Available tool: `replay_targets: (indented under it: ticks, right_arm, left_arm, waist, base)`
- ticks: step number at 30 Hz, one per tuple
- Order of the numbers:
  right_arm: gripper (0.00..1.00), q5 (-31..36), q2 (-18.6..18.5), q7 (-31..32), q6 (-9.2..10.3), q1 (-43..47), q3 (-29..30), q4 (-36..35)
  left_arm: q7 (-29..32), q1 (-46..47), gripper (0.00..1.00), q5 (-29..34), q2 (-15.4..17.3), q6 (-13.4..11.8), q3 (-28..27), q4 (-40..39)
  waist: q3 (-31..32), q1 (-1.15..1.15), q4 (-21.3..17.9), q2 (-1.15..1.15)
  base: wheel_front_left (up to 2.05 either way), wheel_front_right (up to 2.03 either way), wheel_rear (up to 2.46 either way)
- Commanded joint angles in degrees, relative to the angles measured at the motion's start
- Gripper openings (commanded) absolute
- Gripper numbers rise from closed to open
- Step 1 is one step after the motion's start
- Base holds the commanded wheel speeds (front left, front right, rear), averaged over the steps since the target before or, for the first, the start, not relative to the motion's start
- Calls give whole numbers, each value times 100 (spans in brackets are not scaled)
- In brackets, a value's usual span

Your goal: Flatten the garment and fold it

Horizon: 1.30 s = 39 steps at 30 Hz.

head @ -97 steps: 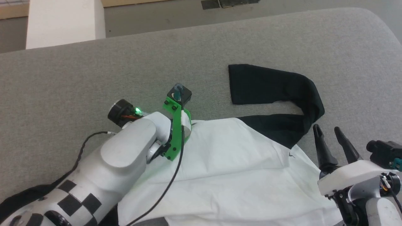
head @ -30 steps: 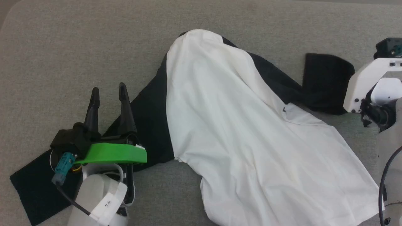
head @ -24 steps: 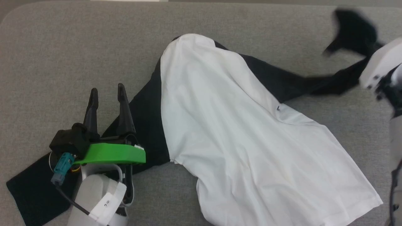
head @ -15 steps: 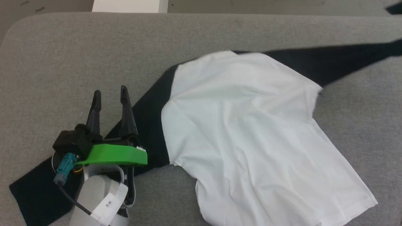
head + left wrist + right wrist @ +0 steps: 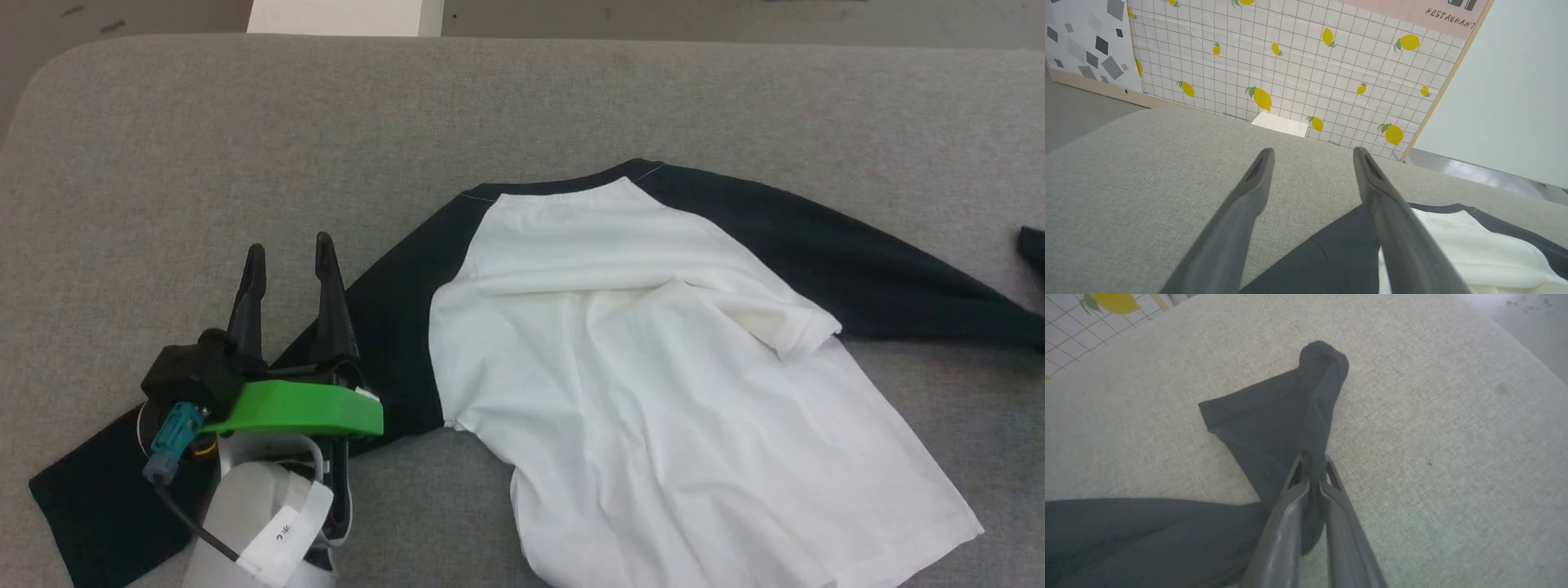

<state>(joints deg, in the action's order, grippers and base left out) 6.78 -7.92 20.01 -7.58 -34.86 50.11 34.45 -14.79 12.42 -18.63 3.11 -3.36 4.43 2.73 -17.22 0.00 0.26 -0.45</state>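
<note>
The garment (image 5: 653,384) lies spread on the grey cushion, white body in the middle and black collar (image 5: 571,184) at the far side. One black sleeve (image 5: 384,310) runs down-left under my left gripper (image 5: 290,245), which hovers open over it with nothing between its fingers; the left wrist view has the open gripper (image 5: 1313,151) above that sleeve (image 5: 1331,253). The other sleeve (image 5: 857,261) stretches out to the right edge. In the right wrist view my right gripper (image 5: 1312,469) is shut on this sleeve near its cuff (image 5: 1274,412). A fold of white cloth (image 5: 784,322) lies doubled over on the body.
The grey cushion (image 5: 245,122) ends in a rounded far edge, with floor and a white block (image 5: 343,16) beyond. A lemon-patterned wall (image 5: 1290,61) stands behind in the left wrist view. Bare cushion (image 5: 1453,437) surrounds the cuff.
The right sleeve has been pulled out straight to the right and the body has swung flatter, collar now showing. The left gripper has stayed open over the other sleeve. The camera shifted.
</note>
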Motion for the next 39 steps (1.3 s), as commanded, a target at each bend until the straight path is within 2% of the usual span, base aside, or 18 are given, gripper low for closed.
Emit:
replay_targets:
  ticks: [1,2,3,4,10,18,21,25,33,39]
  right_arm:
    - [0,54,39,18,9,110,83,-58]
    - [9,41,93,46,9,178,177,-55]
    - [93,23,141,63,9,247,184,-59]
    - [100,-16,178,63,9,299,182,-69]
    - [100,-515,335,-626,9,860,-317,-719]
    - [100,-1809,454,-1946,9,2461,-2563,-2509]
    - [100,-1931,467,-2177,9,3058,-3322,-3099]
    - [100,-2047,476,-2145,9,3447,-4124,-3535]
    - [100,-2230,431,-2011,9,3426,-4848,-3776]
    - [100,-2307,396,-2034,9,3320,-4969,-3794]
  left_arm:
    - [-20,-57,100,84,-23,37,-16,14]
    - [-20,-81,100,90,-23,41,-20,31]
    - [-20,-104,100,97,-23,45,-25,51]
    - [-20,-120,100,102,-23,51,-32,70]
    - [137,-237,100,159,104,89,9,314]
    - [1310,-182,100,257,554,81,104,378]
    - [1883,17,100,300,733,73,149,494]
    - [2577,396,100,309,879,38,185,831]
    - [3917,1178,100,396,1017,-203,293,1739]
    - [4626,1461,100,511,1112,-298,449,2173]
  waist:
    - [65,0,-56,43]
    - [107,0,-83,43]
    - [150,0,-109,43]
    - [198,0,-135,43]
    - [514,0,-238,43]
    - [639,0,-480,43]
    - [613,0,-586,43]
    - [529,0,-734,43]
    - [283,0,-957,43]
    - [142,0,-1055,43]
  base:
    - [0,0,0]
    - [0,0,0]
    - [0,0,0]
    - [0,0,0]
    - [0,0,0]
    - [0,0,0]
    - [0,0,0]
    - [0,0,0]
    - [0,0,0]
    - [0,0,0]
